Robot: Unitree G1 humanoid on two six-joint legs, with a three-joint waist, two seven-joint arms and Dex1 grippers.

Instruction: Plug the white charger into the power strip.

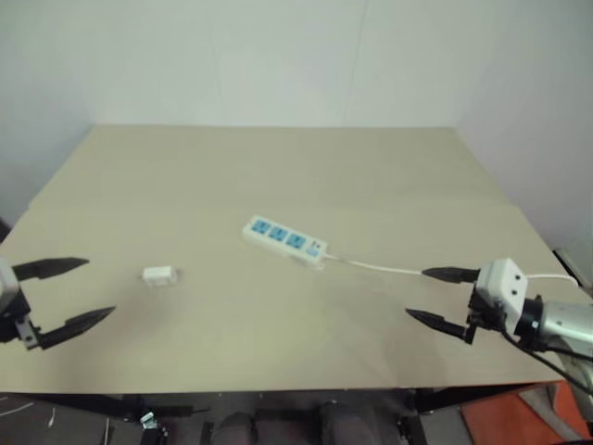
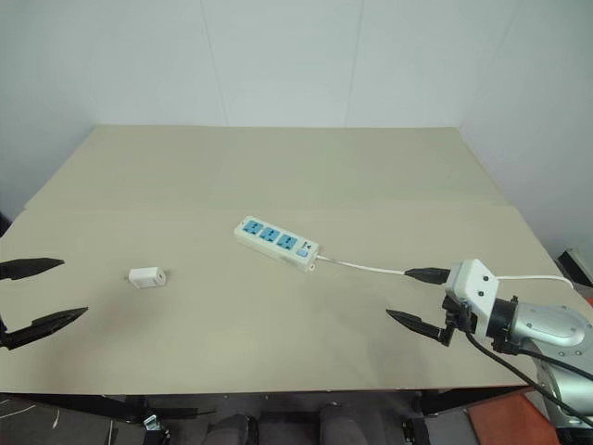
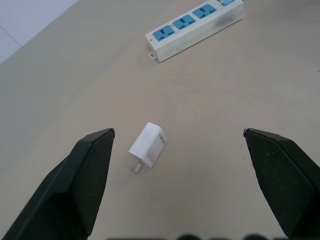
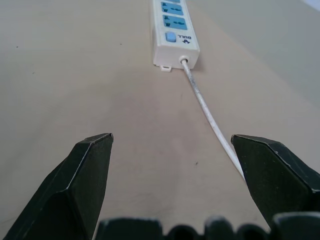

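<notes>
**Charger and power strip on the table, both end effectors open and empty**

The white charger [image 1: 158, 274] lay on its side on the beige table [image 1: 278, 176], towards the robot's left, its prongs showing in the left wrist view. The power strip [image 1: 284, 240] lay slantwise near the table's middle, well apart from the charger, its three blue sockets facing up and unoccupied. Its thin white cord [image 1: 384, 268] ran off towards the right edge. The left end effector [image 1: 65, 293] hovered near the left edge, fingers spread wide, holding nothing. The right end effector [image 1: 438, 297] hovered beside the cord, likewise spread and empty.
</notes>
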